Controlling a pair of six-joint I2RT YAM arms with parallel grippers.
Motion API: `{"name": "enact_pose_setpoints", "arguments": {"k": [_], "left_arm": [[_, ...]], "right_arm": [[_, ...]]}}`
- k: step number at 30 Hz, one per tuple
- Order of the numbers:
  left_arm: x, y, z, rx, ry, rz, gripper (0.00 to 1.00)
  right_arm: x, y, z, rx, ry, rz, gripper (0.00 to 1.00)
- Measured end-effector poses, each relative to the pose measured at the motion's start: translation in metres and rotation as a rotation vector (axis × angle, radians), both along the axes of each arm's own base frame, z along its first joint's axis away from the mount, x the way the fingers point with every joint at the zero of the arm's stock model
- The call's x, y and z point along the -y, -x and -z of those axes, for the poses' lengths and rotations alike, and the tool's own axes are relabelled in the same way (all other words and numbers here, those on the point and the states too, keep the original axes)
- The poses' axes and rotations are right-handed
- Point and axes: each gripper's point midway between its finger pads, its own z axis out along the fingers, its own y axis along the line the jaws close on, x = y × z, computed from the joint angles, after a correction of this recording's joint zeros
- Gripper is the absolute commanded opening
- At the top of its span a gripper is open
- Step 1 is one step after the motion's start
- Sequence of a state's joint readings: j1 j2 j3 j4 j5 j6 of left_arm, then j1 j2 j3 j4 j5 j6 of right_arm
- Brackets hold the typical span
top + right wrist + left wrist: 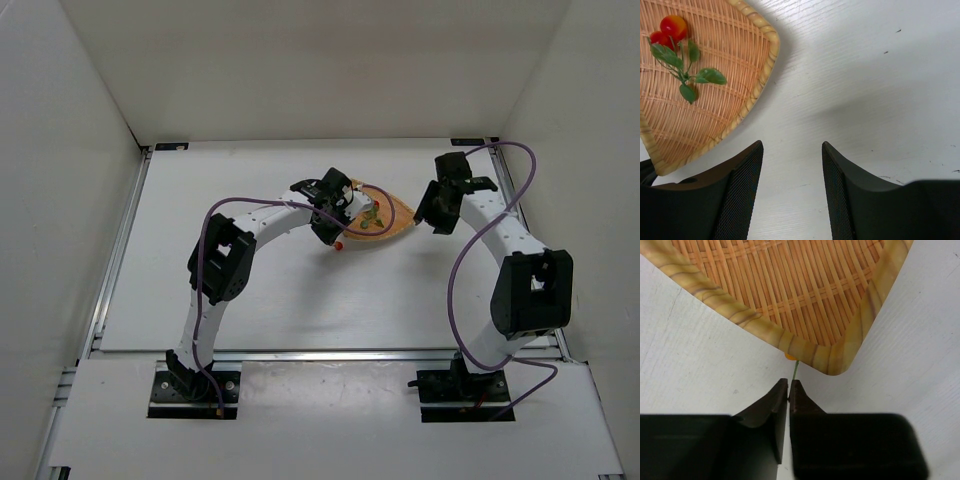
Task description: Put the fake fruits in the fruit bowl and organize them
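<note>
The bowl [392, 216] sits on the white table [300, 300] a little past the middle, between the two arms. It is a shallow woven dish with rounded corners and a paler, wood-grained rim.

Inside it lies a small sprig: two red-orange berries [673, 26] side by side, joined by thin stalks to a few green leaves [710, 76]. The right wrist view shows the sprig resting flat on the weave, inside the rim and not touching it.

A third fruit, the loose berry [789, 356], is outside the bowl, tucked right against one rounded corner on the side nearer the arms. In the left wrist view only a sliver of orange shows below the rim's edge. From above it is a tiny red dot just off the bowl. Whether it rests on the table or is lifted a touch, I cannot tell.

A thin green stem [795, 369] runs from that berry straight down to the left jaws. They are drawn almost together, with only a hairline gap, and the stem is pinched between their dark fingertips [780, 392]. The tips are just beside the bowl's corner without touching it.

The right jaws stand well apart and hold nothing. They hang over bare table just beside the bowl's right edge, and the rim curves away to their left in the wrist view.

Purple cables [455, 280] loop along both arms.
</note>
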State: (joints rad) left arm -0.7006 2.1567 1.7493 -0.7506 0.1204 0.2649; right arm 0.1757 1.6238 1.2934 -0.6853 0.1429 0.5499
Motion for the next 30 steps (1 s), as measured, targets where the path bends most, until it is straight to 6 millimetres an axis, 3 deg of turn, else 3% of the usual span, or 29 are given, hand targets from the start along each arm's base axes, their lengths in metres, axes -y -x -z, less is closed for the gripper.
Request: {"name": "enact_pose_setpoints", "arguments": {"k": [4,11,16,20,25,30], "left_arm": [[0.0,0.0,0.0,0.003,-0.002,0.008,0.12],[-0.003,0.002,0.001,-0.006,-0.014,0.013,0.1],[-0.018,0.012,-0.004,-0.031,-0.072,0.0,0.1],[-0.027,0.006,-0.028,0.007,-0.106,-0.024,0.1],[-0.025,-0.022,-0.072,0.145,-0.093,-0.073,0.1],[-0.014,-0.048,-0.104,0.26,-0.052,-0.119,0.1]], "right_arm": [[0.006,-0.001,-0.001,0.005,0.008,0.012,0.55],[0.009,0.001,-0.008,0.018,0.01,0.019,0.54],[0.009,0.002,-0.01,0.02,0.01,0.019,0.54],[0.009,0.002,-0.01,0.02,0.009,0.02,0.54],[0.009,0.002,-0.01,0.02,0.009,0.019,0.54],[0.009,0.002,-0.01,0.02,0.008,0.02,0.54]]}}
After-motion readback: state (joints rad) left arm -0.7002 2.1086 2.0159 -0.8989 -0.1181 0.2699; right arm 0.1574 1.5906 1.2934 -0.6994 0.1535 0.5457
